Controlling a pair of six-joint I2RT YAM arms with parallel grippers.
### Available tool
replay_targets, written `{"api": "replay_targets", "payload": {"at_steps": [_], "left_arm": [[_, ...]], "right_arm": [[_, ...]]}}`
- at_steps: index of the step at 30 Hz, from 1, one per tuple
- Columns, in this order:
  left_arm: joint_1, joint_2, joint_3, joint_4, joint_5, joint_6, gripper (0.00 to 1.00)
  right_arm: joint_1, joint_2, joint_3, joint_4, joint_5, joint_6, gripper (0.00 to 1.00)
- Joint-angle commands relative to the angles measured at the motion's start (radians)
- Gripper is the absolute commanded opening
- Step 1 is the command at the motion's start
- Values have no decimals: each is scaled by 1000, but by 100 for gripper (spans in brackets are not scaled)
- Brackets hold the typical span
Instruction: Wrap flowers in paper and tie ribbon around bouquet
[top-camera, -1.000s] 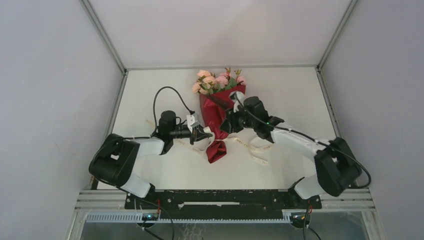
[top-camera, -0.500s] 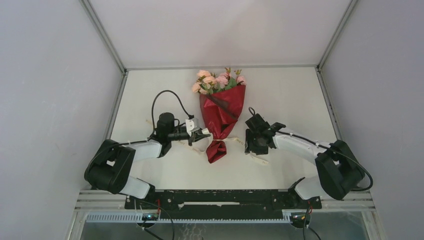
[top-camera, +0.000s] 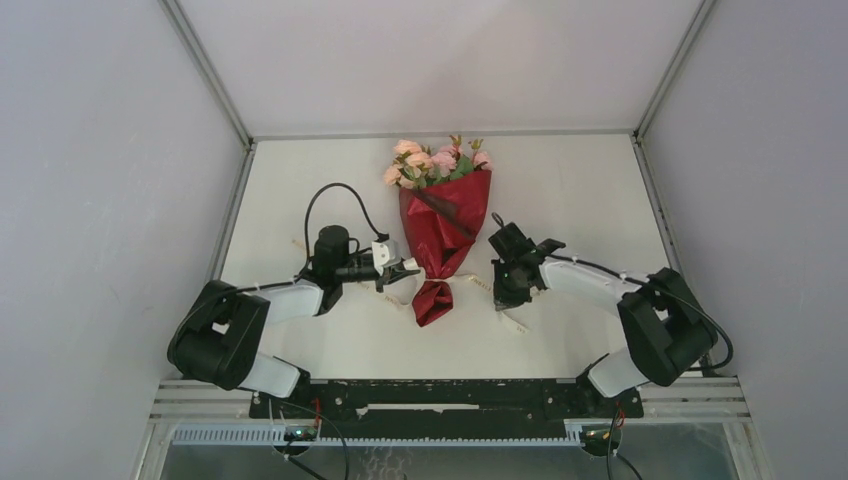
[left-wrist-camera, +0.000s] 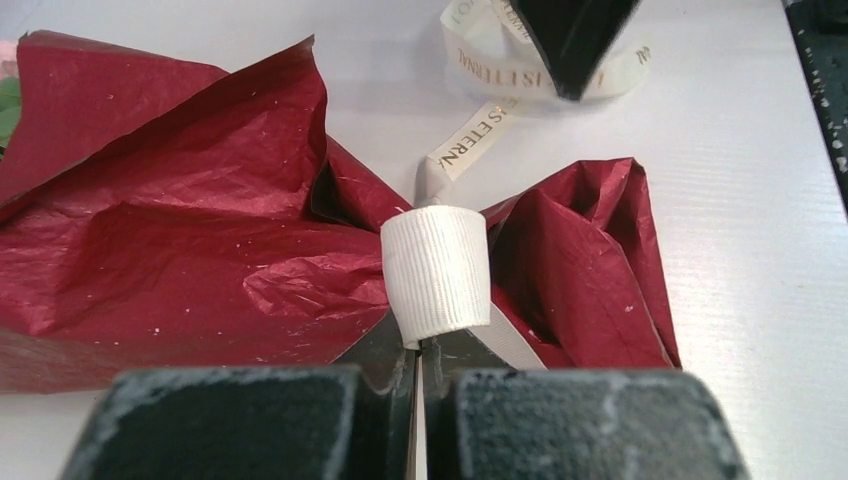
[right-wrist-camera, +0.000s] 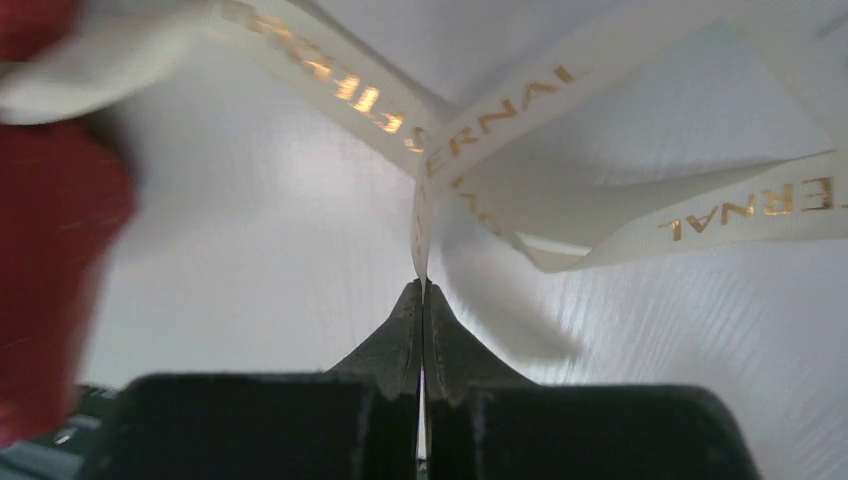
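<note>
Bouquet (top-camera: 440, 225) lies on the bench (top-camera: 570, 180), left tool (left-wrist-camera: 420, 345) clamped on ribbon (left-wrist-camera: 437, 270) at its waist, right tool (right-wrist-camera: 422, 300) seemingly nipping the other strand's edge; uneven pull could slip that grip or skew the paper (left-wrist-camera: 150, 250).

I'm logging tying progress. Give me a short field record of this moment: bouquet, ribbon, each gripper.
bouquet: lies on table, flowers at far end
ribbon: looped over paper's pinched neck, loose tail on the right
left gripper: shut on ribbon at the neck
right gripper: shut on ribbon, right of bouquet
</note>
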Motion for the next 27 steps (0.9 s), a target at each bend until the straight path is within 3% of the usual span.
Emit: {"api": "replay_targets", "payload": {"at_steps": [1,6,10,14,20,22,26,27], "left_arm": [[-7,-43,-25,10,-8,113,0],[-22,-57,-37,-1,-10,167,0],[-31,-75,-58,-3,-22,194,0],[-34,-95,-79,-10,-25,214,0],[-37,-120,-94,-12,-35,219,0],[-37,-123,-93,-11,-34,210,0],[-38,-122,-88,-11,-45,188,0],[-37,-122,-88,-11,-45,185,0]], "right_arm": [[-69,-163,232,-32,-89,-146,0],[18,-121,594,45,-185,-268,0],[143,52,914,50,-233,-335,0],[170,246,1196,28,-316,-296,0],[141,441,1329,17,-325,-184,0],[137,511,1393,-58,-350,-185,13],[121,547,1421,-162,-418,-284,64],[108,518,1378,-154,-422,-312,70]]}}
